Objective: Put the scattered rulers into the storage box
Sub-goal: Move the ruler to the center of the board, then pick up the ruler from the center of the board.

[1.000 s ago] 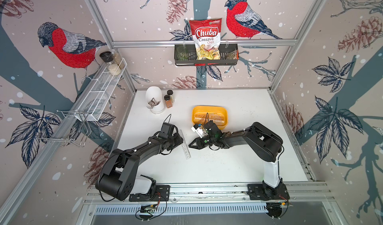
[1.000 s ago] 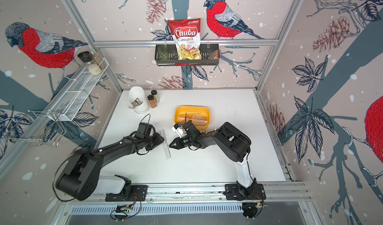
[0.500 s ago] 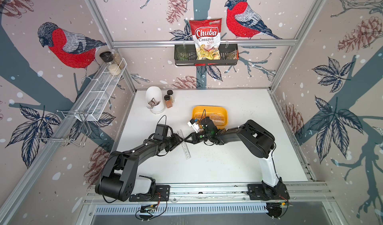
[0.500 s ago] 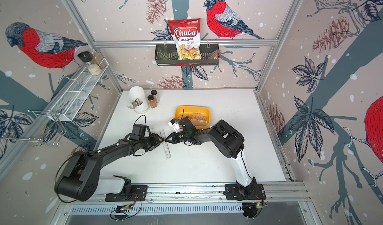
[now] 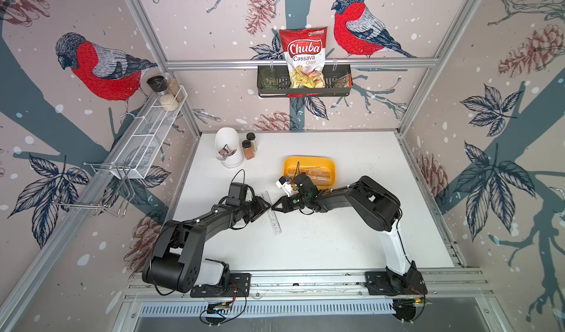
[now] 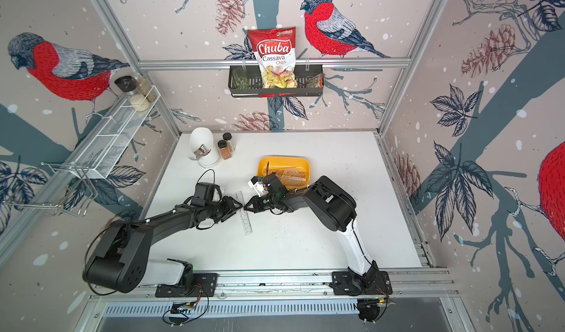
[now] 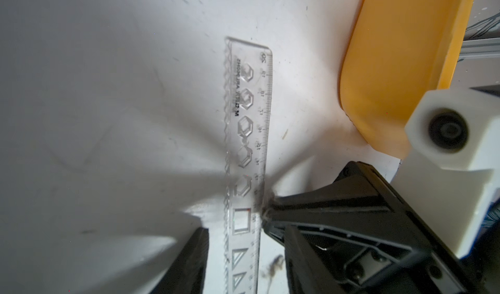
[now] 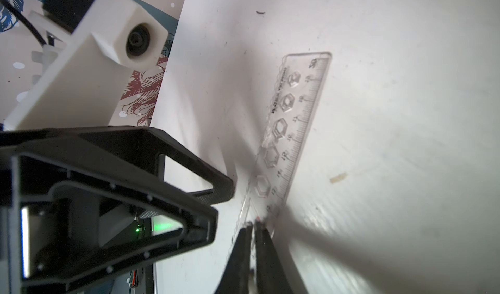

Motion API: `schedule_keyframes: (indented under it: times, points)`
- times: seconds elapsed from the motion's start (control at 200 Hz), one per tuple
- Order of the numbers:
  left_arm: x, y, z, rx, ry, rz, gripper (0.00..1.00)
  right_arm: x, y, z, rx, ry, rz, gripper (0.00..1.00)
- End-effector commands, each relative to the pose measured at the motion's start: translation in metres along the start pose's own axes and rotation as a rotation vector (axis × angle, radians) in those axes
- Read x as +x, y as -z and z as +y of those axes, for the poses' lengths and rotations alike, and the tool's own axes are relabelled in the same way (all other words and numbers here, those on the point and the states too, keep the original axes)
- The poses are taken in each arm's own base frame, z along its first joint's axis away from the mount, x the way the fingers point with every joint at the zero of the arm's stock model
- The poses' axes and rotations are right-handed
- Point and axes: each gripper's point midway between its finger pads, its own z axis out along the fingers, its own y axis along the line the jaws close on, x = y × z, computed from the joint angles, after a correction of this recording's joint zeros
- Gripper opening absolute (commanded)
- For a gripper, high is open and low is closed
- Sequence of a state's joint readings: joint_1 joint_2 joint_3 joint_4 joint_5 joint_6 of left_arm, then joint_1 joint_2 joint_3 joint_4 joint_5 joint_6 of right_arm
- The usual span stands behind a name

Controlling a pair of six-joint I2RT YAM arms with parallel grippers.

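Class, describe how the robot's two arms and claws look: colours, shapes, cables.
The left arm and right arm are black with bulky rounded joints and white base links. The left claw and right claw have triangular open-frame fingers. Thin black cables loop over both wrists.

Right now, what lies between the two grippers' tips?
The clear ruler lies between the left gripper and the right gripper, crosswise to them. The left wrist view shows it best; both top views agree.

2 top views look down from above; 2 wrist views (close) share the ruler (image 7: 247, 143).
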State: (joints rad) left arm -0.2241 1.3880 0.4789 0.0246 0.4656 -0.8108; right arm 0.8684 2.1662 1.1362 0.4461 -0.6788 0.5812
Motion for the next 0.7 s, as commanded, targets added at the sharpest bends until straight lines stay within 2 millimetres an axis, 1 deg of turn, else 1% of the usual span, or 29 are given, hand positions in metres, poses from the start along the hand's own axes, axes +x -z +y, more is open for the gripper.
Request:
schedule_keyframes:
  times: [0.0,0.265,0.445,0.695]
  points:
    - [0.012,0.000,0.033,-0.136,0.037,0.026,0.51,0.000,-0.002,-0.002,0.008,0.005,0.004,0.12]
    - [0.012,-0.007,0.039,-0.144,0.052,0.035,0.50,0.006,-0.004,-0.011,0.024,-0.009,0.020,0.12]
    - [0.014,-0.014,0.041,-0.136,0.065,0.055,0.43,0.009,-0.004,-0.016,0.032,-0.018,0.025,0.12]
    - [0.016,-0.018,0.040,-0.122,0.067,0.060,0.36,0.011,-0.007,-0.021,0.034,-0.036,0.036,0.12]
